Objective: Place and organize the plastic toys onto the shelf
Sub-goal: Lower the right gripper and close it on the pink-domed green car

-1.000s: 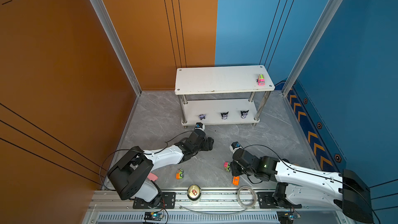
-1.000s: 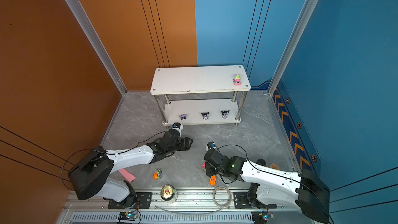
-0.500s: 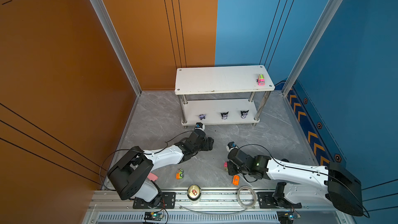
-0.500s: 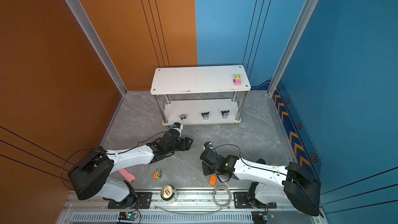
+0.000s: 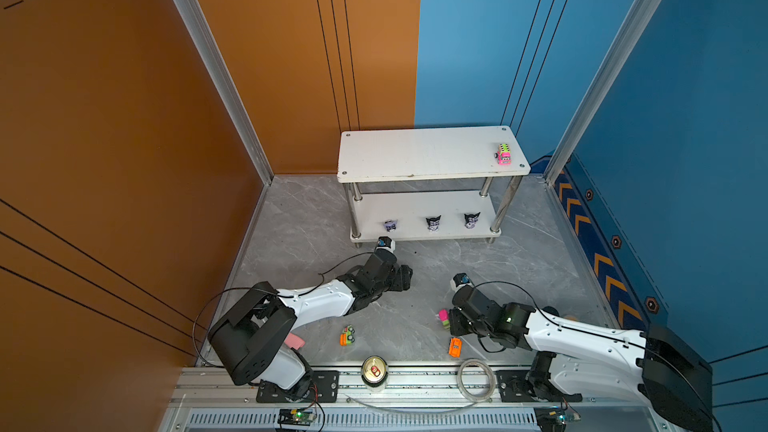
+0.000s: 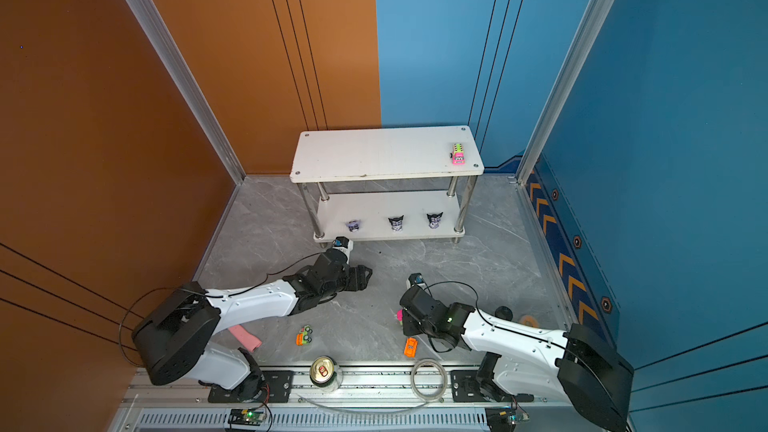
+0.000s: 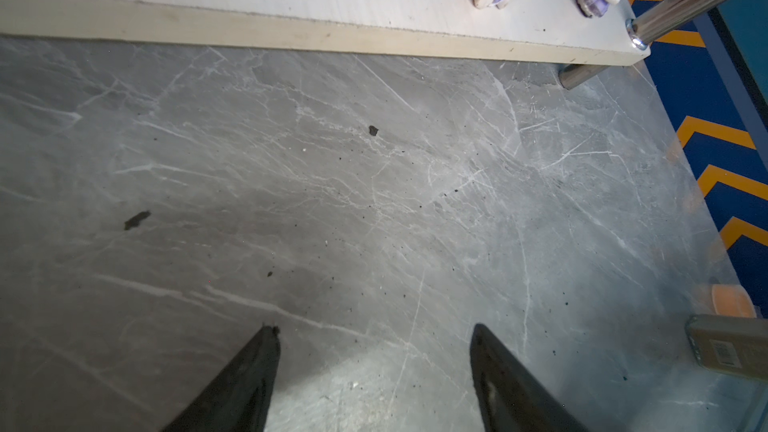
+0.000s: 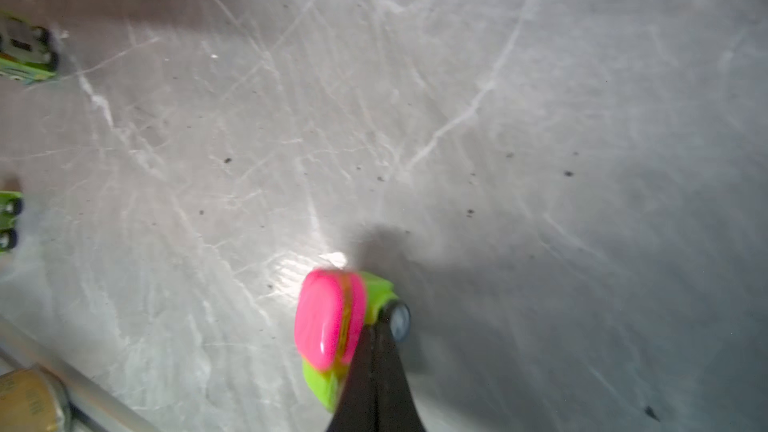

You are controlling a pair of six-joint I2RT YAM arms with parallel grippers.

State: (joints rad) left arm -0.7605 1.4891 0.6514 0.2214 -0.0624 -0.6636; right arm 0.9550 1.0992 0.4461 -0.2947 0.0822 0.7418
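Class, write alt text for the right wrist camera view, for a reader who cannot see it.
The shut right gripper sits right beside a pink-and-green toy car lying on the grey marbled floor. A green toy car is cut off at the picture's edge.

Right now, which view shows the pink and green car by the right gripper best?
The right wrist view: the pink and green car is large there, against the shut right gripper. Both top views show it tiny and partly hidden; the left wrist view misses it.

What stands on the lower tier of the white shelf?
Three black-and-purple figurines stand in a row near the lower tier's front edge. The tier's rear part is empty.
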